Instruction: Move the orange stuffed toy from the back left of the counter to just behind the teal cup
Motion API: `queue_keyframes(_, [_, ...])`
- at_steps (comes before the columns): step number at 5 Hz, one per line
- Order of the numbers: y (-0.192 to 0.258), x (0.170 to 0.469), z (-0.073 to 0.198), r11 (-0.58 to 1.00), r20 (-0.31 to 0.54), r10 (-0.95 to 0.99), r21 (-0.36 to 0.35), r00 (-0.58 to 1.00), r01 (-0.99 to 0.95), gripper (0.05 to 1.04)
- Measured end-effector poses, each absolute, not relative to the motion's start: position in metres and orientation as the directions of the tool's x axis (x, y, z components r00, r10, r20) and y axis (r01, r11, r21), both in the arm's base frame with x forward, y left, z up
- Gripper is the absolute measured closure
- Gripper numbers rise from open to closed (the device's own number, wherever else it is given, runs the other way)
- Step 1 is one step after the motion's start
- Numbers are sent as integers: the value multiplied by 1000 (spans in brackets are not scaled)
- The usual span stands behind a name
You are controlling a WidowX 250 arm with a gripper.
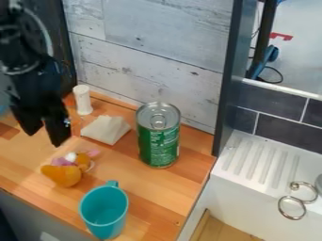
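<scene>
The black gripper (45, 132) hangs over the left part of the wooden desk (148, 188), pointing down, its jaws apart with nothing between them. Nearest below it lies a small toy (63, 175) in orange, pink and white, close to the front edge of the desk.

Toward the back edge, a white cylinder (82, 100) stands upright near the back left corner, and a crumpled white cloth or paper (106, 130) lies just in front of it. Right of that—near the back edge too—is an upright green can (158, 139) with a silver top. A teal cup (104, 212) stands at the front edge, open side up, its handle turned toward the back.

Behind the desk rises a whitish plank wall (151, 47). Beyond the right edge is a white sink (242, 188) with a ridged drainboard—two metal rings (292, 207) show on its right part.
</scene>
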State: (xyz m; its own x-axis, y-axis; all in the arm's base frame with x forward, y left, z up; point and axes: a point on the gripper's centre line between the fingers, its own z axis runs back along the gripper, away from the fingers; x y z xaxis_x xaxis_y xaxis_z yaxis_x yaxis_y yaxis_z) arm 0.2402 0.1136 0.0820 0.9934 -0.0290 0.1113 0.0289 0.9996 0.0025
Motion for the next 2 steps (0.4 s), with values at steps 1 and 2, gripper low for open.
queue_keyframes(1, [106, 231, 85, 995, 62, -79, 66, 995, 74, 83])
queue_keyframes(2, [104, 225, 85, 994, 25, -102, 53, 994, 100, 83])
